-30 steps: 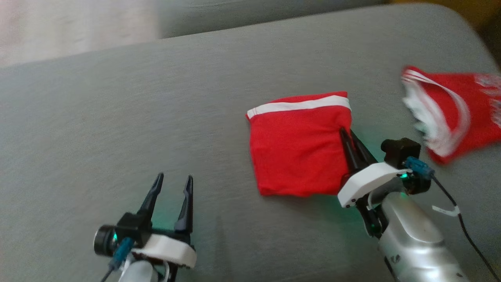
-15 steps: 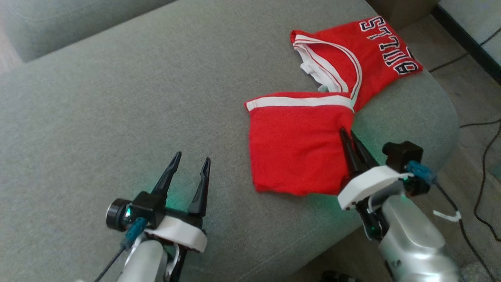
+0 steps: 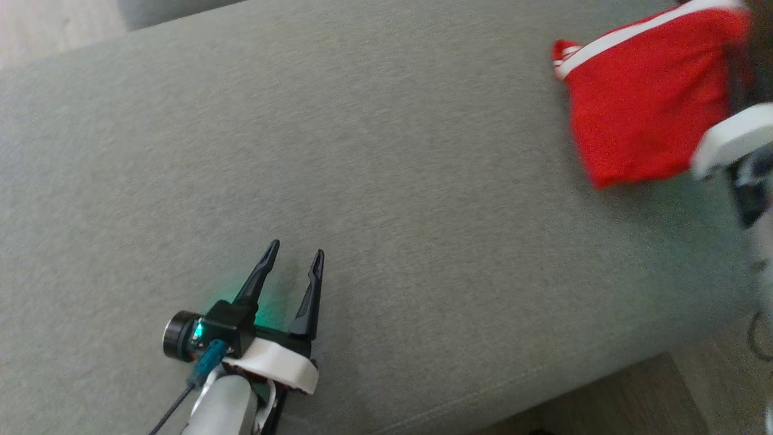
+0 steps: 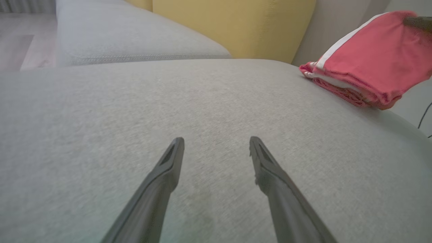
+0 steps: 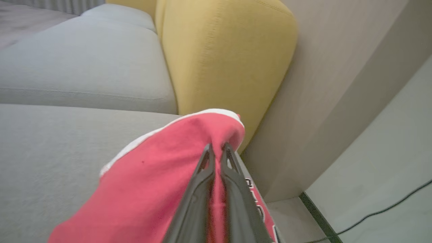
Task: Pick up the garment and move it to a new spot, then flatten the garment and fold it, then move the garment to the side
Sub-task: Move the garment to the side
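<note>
Here, the left hand [image 3: 296,249] sits low at the lower left of the head view, over the bare grey sofa seat [image 3: 392,151]. Its two dark fingers point up the view with a slight lean to the right. They are spread moderately apart with nothing between them, and a green light glows at the wrist. In the left wrist view, the same fingers reach forward close over the seat fabric. Whether they touch it cannot be told.

The right hand [image 5: 218,145] appears in its own wrist view with the fingers pressed almost together, pinching a fold of the red garment [image 5: 152,175]. The cloth bunches up over the fingertips. In the head view, this arm is a blurred white wrist shell at the right edge.

The garment, with a white band along one border, lies at the far right end of the seat. It is well apart from the left hand and near a yellow cushion [image 5: 226,50]. In the left wrist view, its folded lower edge appears to rest on the seat while the upper part rises toward the right hand. Dark lettering shows on a lower flap. A thin cable [image 5: 378,212] runs across the pale floor beyond.
</note>
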Controlling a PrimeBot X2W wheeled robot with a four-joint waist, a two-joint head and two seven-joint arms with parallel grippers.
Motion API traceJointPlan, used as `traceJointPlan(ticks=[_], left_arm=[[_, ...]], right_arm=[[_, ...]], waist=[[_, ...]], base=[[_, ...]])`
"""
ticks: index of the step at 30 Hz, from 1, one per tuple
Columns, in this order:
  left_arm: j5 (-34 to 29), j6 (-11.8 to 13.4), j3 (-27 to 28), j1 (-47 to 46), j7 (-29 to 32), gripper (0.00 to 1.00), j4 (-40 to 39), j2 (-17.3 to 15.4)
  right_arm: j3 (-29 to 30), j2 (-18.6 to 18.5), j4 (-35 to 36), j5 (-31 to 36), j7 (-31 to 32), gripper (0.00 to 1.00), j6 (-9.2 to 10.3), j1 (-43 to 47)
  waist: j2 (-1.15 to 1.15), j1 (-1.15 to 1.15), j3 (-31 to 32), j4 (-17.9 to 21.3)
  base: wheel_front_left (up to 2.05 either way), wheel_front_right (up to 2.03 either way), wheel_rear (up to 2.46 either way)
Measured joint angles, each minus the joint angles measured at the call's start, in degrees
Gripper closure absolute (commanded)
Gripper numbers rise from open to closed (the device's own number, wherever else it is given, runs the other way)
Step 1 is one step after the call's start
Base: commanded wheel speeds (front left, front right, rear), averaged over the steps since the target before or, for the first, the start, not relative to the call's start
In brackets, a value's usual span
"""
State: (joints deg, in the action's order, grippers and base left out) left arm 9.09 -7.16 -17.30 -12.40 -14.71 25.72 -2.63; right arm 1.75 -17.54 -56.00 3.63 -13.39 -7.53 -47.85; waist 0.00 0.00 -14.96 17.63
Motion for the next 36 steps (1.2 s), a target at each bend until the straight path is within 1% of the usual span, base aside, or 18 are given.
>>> traceJointPlan(ticks=[1, 2, 4, 6, 8, 10, 12, 14, 16, 18, 20, 25, 27, 31, 36], left_arm=[[0.0, 0.0, 0.0, 0.0, 0.0, 0.00, 0.0, 0.0], [0.0, 0.0, 0.0, 0.0, 0.0, 0.00, 0.0, 0.0], [0.0, 0.0, 0.2, -0.1, 0.0, 0.00, 0.0, 0.0], [0.0, 0.0, 0.5, -0.2, 0.0, 0.00, 0.0, 0.0], [0.0, 0.0, 0.8, -0.2, 0.0, 0.00, 0.0, 0.0], [0.0, 0.0, 1.3, -0.1, 0.0, 0.00, 0.0, 0.0], [0.0, 0.0, 2.4, -0.1, 0.0, 0.00, -0.2, 0.0], [0.0, 0.3, 3.3, 0.0, 0.0, 0.00, -0.5, 0.0], [-0.1, 1.1, 4.3, 0.1, 0.0, 0.00, -0.7, 0.0], [-0.6, 1.6, 4.6, 0.3, 0.0, 0.00, -1.1, 0.0], [-0.8, 2.2, 5.0, 1.3, 0.0, 0.00, -1.3, 0.0], [-0.8, 4.8, 6.6, 4.2, 0.0, 0.00, -2.0, 0.0], [-0.8, 5.2, 7.0, 5.0, 0.0, 0.00, -2.0, 0.0], [-1.1, 6.1, 9.0, 6.8, 0.0, 0.00, -2.1, 0.0], [-0.4, 6.2, 12.0, 8.6, 0.0, 0.00, -2.2, 0.0]], right_arm=[[2.3, -0.7, -0.9, 0.9, 0.7, 0.07, 0.00, -1.1], [2.3, -0.7, -0.9, 0.9, 0.7, 0.00, 0.00, -1.1], [6.3, -2.0, -2.2, 4.4, 2.4, 0.00, 0.00, -2.4], [10.9, -2.0, -2.1, 6.6, 1.9, 0.00, 0.00, -2.6], [13.5, -1.6, -1.2, 9.6, 0.8, 0.00, 0.00, -2.5], [15.2, 0.2, -0.1, 10.9, 0.0, 0.00, 0.00, -2.5], [15.3, 3.2, 1.0, 11.1, -0.7, 0.00, 0.00, -2.3], [14.1, 6.5, 3.2, 10.8, -0.9, 0.00, 0.00, -1.2], [11.8, 9.6, 7.3, 9.0, -0.9, 0.00, 0.00, 1.1], [9.8, 11.7, 11.6, 7.1, -1.0, 0.00, 0.00, 4.5], [8.4, 12.9, 14.4, 4.4, -1.0, 0.00, 0.00, 8.6], [5.0, 13.6, 19.1, -1.0, -1.0, 0.00, 0.00, 19.7], [3.8, 14.0, 20.0, -2.7, -1.0, 0.00, 0.00, 22.8], [0.4, 14.2, 21.1, -6.4, -1.0, 0.00, 0.00, 26.6], [-1.9, 14.4, 22.0, -9.9, -1.0, 0.00, 0.00, 29.9]], waist=[[0.00, 0.00, -0.3, -0.7], [0.00, 0.00, -0.3, -0.7], [0.00, 0.00, -1.1, -2.1], [0.00, 0.00, -1.7, -3.1], [0.00, 0.00, -2.1, -3.9], [0.00, 0.01, -2.0, -4.3], [0.00, -0.01, -1.5, -4.5], [0.00, 0.00, -0.8, -4.7], [0.00, -0.01, -0.1, -5.0], [0.00, -0.01, 0.6, -5.7], [0.00, -0.01, 1.3, -6.6], [0.00, -0.01, 3.1, -9.9], [0.00, -0.01, 4.0, -11.4], [0.00, -0.01, 5.6, -14.5], [0.00, -0.01, 7.5, -18.0]], base=[[0.00, 0.00, 0.00], [0.00, 0.00, 0.00], [0.00, 0.00, 0.00], [0.00, 0.00, 0.00], [0.00, 0.00, 0.00], [0.00, 0.00, 0.00], [0.00, 0.00, 0.00], [0.00, 0.00, 0.00], [0.00, 0.00, 0.00], [0.00, 0.00, 0.00], [0.00, 0.00, 0.00], [0.00, 0.00, 0.00], [0.00, 0.00, 0.00], [0.00, 0.00, 0.00], [0.00, 0.00, 0.00]])
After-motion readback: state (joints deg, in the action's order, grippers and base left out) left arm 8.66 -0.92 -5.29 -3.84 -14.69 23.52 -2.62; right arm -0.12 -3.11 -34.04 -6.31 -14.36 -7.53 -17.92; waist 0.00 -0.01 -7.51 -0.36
